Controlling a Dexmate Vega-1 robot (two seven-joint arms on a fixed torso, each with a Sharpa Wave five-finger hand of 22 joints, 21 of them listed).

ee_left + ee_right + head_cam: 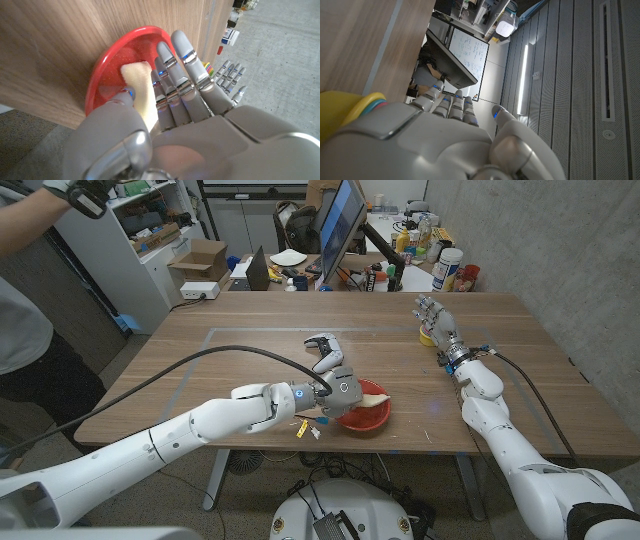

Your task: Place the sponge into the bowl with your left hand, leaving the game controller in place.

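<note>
A red bowl (378, 420) (107, 60) stands near the table's front edge, at the middle. My left hand (335, 380) (175, 100) hangs over its near-left rim and pinches the pale sponge (373, 394) (137, 87) between thumb and fingers. The sponge's free end reaches down inside the bowl. A yellow round object (427, 337) (342, 110) lies at the far right of the table. My right hand (438, 320) (445, 135) stands just beside it with fingers straight and apart, holding nothing.
Behind the table's far edge are a monitor (340, 225), bottles and jars (447, 268), a cardboard box (200, 258) and shelving. A person (25, 320) stands at the left. A grey wall (560, 250) runs along the right side.
</note>
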